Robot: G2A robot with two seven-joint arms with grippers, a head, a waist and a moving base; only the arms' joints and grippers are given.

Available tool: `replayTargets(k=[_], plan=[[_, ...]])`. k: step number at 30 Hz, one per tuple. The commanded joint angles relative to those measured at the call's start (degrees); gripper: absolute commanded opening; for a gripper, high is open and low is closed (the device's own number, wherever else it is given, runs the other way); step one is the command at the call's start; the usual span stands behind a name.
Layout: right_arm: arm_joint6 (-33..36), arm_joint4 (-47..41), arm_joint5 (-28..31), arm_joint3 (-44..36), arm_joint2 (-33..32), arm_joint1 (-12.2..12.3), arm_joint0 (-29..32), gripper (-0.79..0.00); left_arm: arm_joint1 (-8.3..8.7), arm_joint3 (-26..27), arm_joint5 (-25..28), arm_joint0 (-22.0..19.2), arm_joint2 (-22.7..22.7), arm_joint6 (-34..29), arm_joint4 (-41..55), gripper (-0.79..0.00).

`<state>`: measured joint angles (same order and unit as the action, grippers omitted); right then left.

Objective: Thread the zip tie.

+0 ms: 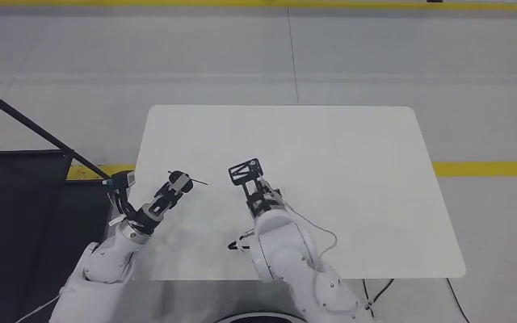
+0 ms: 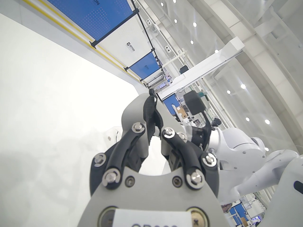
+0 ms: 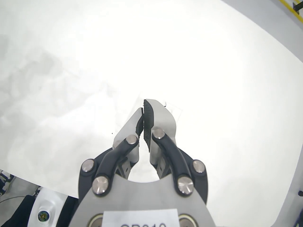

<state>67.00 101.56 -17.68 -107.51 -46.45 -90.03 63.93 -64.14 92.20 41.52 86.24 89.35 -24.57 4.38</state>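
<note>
At the far left a black screen stood on the floor beside the white table, and a yellow floor line showed at either side of the table.

The left gripper hung over the near left part of the table, close to its left edge. Its fingers were pressed together and clamped on the zip tie, a thin black strip that stuck out of the fingertips toward the right, above the tabletop. In the left wrist view a short black end of the zip tie showed just past the tips. The base of this gripper carried a white label. Its dark characters were cut off at the edge and could not be read.

The right arm stood to the right of that, near the middle of the table's near half, close to the strip's free end but apart from it. The right gripper pointed down at the bare white tabletop. Its fingers were drawn together and its ribbed black pads met at the tips. Whether anything thin lay between the pads could not be told. A second white label sat on this gripper's base, its print likewise cut off.

Beyond the table, along a yellow line, blue and white panels in black frames bore a logo and small print.
</note>
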Motion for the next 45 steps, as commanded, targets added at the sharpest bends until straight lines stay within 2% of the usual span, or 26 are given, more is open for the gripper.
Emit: replayTargets(k=[1,5,11,17,30,32,34,38,45], plan=[[-5.06,0.13,2.47,-3.97,-1.44,0.70,3.95,-0.785,0.08,0.06,-0.63,-0.23,-0.12,-0.97,-0.56,-0.785],[-15.93,-1.76,10.05,-11.13,-5.36,2.44,12.40,-0.785,0.30,0.09,-0.96,-1.09,-0.89,-4.42,-1.20,-0.785],[-31.99,-8.96,25.29,-17.90,-14.23,5.10,23.48,-0.785,0.82,-0.52,-1.14,-3.87,-2.43,-12.23,-1.59,-0.785],[-41.73,-14.96,37.89,-20.02,-22.16,7.00,29.94,-0.785,1.37,-1.45,-4.20,-7.59,-4.34,-19.66,-3.73,-0.785],[-41.77,-15.26,38.13,-20.03,-22.52,7.07,30.24,-0.785,1.37,-1.45,-4.20,-7.59,-4.34,-19.66,-3.73,-0.785],[-41.77,-15.26,38.13,-20.03,-22.52,7.07,30.24,-0.785,1.33,-0.82,-5.39,-7.75,-5.59,-20.02,-5.50,-0.785],[-42.65,-13.29,39.49,-20.47,-22.20,7.28,29.85,-0.785,1.34,-0.86,-6.13,-8.85,-7.44,-22.51,-5.93,-0.785],[-48.64,-12.63,44.08,-21.61,-23.01,8.04,31.58,-0.785,1.51,-2.84,-6.16,-12.37,-10.09,-28.09,-6.66,-0.785],[-61.40,-12.27,56.23,-22.08,-27.29,9.80,34.19,-0.785,1.95,-5.85,-2.34,-18.20,-15.10,-40.53,-2.29,-0.785]])
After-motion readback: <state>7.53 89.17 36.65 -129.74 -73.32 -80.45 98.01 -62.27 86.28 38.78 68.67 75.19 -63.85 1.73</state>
